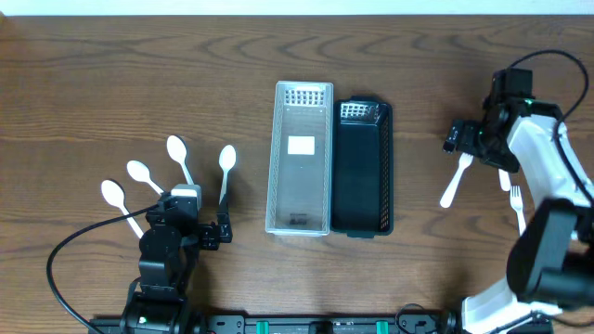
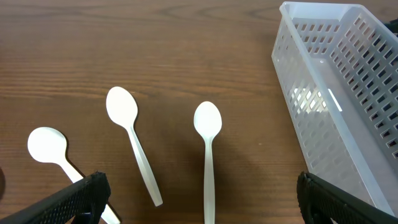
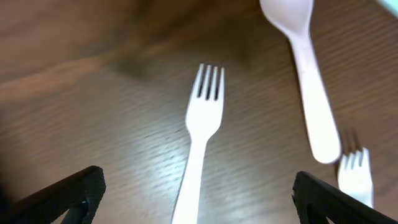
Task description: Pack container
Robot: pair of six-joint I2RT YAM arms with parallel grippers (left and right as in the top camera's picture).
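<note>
A clear slotted container (image 1: 299,158) stands mid-table with a black slotted container (image 1: 362,167) touching its right side. Both look empty apart from a label. Several white plastic spoons (image 1: 176,153) lie fanned at the left. My left gripper (image 1: 197,221) is open just in front of them. In the left wrist view one spoon (image 2: 207,134) lies between the jaws (image 2: 199,199), with the clear container (image 2: 336,93) to the right. My right gripper (image 1: 461,139) is open over white cutlery (image 1: 453,184). In the right wrist view a fork (image 3: 202,130) lies between the jaws (image 3: 199,199).
In the right wrist view a white spoon (image 3: 305,68) and a second fork (image 3: 356,177) lie right of the centred fork. Overhead, another fork (image 1: 517,204) lies beside the right arm. A black cable (image 1: 65,250) loops at the front left.
</note>
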